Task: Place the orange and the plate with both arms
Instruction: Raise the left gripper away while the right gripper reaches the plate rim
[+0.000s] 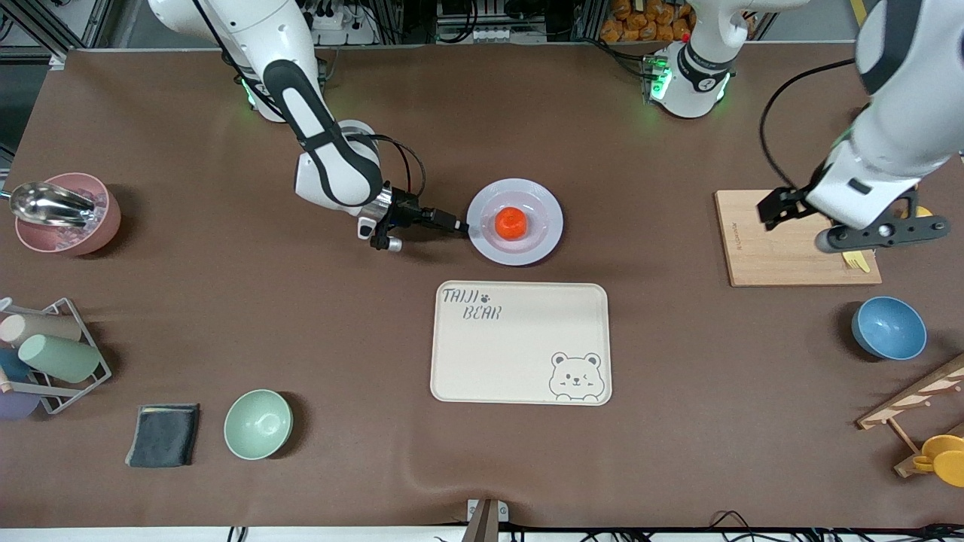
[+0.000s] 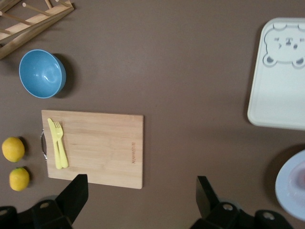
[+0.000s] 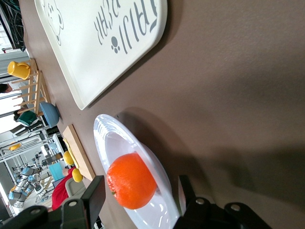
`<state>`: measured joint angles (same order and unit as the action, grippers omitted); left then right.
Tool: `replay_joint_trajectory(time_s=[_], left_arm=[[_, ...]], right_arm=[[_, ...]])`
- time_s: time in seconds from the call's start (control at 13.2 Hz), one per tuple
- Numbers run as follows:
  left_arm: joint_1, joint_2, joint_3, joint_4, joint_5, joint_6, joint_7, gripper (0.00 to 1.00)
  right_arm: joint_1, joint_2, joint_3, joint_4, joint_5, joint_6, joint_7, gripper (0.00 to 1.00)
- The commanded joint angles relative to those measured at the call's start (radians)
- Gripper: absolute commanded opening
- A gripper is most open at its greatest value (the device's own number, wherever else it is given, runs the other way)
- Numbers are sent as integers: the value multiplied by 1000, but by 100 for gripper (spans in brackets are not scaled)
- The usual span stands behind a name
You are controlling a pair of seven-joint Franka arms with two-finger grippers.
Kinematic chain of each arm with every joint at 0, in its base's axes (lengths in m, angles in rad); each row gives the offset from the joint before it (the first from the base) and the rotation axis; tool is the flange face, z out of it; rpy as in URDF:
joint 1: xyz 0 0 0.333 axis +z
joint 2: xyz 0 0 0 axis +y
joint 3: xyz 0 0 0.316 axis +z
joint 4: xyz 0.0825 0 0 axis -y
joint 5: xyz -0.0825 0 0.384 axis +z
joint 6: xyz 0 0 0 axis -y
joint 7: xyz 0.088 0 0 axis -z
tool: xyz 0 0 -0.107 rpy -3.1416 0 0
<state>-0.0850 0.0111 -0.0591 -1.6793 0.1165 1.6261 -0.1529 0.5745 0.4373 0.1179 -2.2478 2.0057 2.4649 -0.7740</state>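
Note:
The orange lies in the middle of the pale plate, which rests on the brown table, farther from the front camera than the cream bear tray. My right gripper lies low at the plate's rim on the right arm's side. It is open, and in the right wrist view the rim and the orange sit between its fingers. My left gripper hangs open and empty over the wooden cutting board. Its wrist view shows the plate's edge.
A yellow fork lies on the cutting board, with two lemons beside it. A blue bowl and a wooden rack stand at the left arm's end. A pink bowl, a cup rack, a grey cloth and a green bowl stand at the right arm's end.

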Motion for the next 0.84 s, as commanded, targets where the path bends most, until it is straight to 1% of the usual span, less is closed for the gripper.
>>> replay_joint_trajectory(time_s=[0.0,0.08,0.15,0.3,0.46,0.61,0.76], left_arm=[[-15,-25,18,15,-34,-12,62,100],[-13,-33,16,27,-50,-14,64,100],[-13,-48,16,33,-63,-18,67,100],[-16,-77,6,35,-67,-66,119,100],[-18,-77,-2,64,-90,-103,122,100],[-18,-76,-2,99,-116,-158,145,100],[-15,-77,4,102,-118,-172,212,100]], right_arm=[[16,43,5,30,92,13,-97,67],[18,49,28,39,125,14,-123,66],[15,57,37,40,137,14,-136,65],[10,57,40,39,140,9,-139,64],[12,57,51,39,140,9,-139,61],[10,57,63,39,153,11,-143,50],[10,67,65,37,163,6,-195,31]])
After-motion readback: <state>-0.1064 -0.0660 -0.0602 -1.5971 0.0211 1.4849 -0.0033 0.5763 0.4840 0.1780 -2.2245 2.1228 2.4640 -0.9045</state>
